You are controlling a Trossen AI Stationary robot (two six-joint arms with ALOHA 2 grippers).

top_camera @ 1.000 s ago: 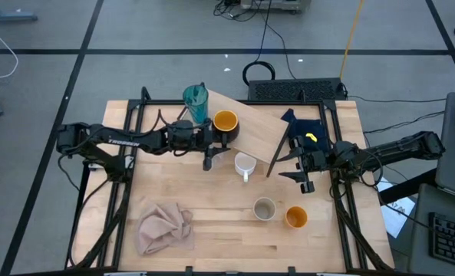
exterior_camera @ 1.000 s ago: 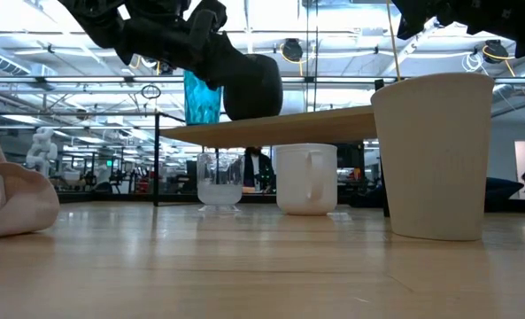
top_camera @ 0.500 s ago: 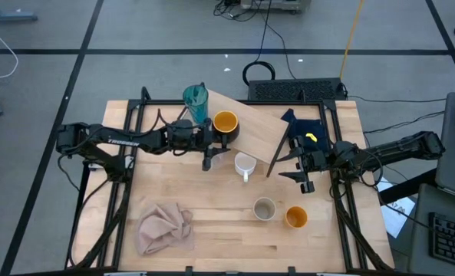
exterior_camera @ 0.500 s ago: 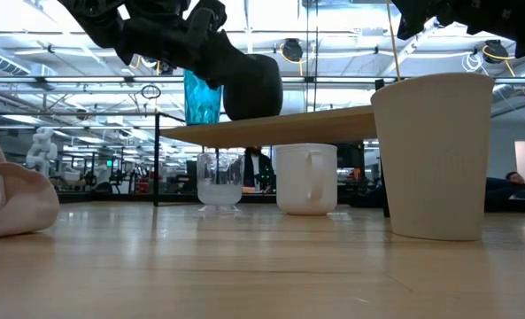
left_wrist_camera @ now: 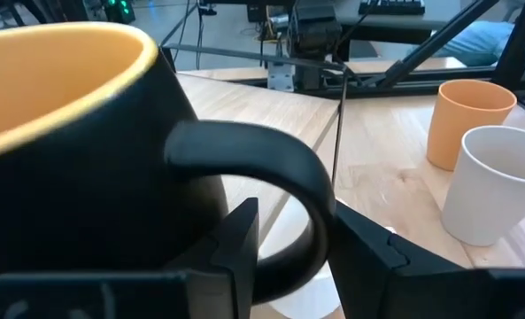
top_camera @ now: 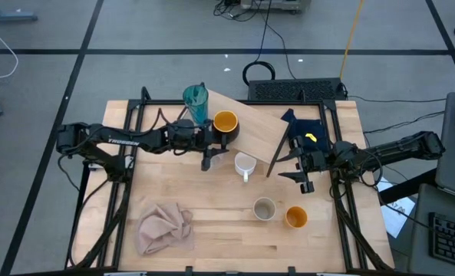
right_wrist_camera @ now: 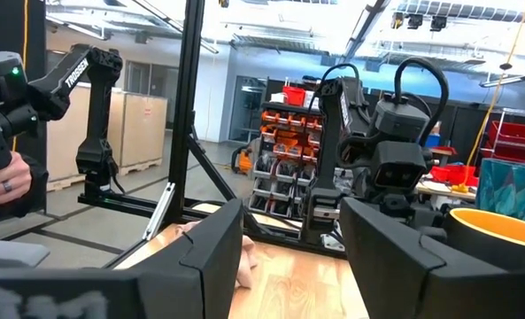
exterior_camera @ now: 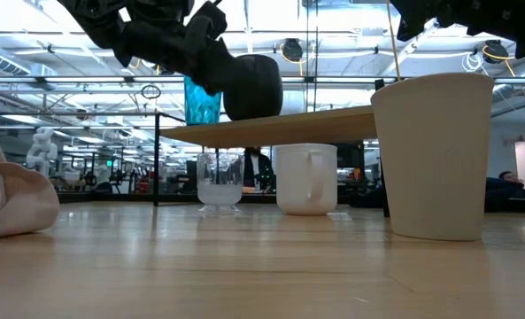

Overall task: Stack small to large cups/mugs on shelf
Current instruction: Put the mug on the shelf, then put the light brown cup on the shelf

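Black mug cut off by the left wrist view's edge; its handle hides part of the left hand. Low view: beige cup blocks the shelf's far end.

My two arms are black all over. My left arm is long and thin, made of round tubes, with white letters on its side. My right arm is black too, with fat round joints. Thin black cables run along both arms. My left claw has two flat black fingers with square edges. My right claw has two wide black fingers that look smooth and blocky.
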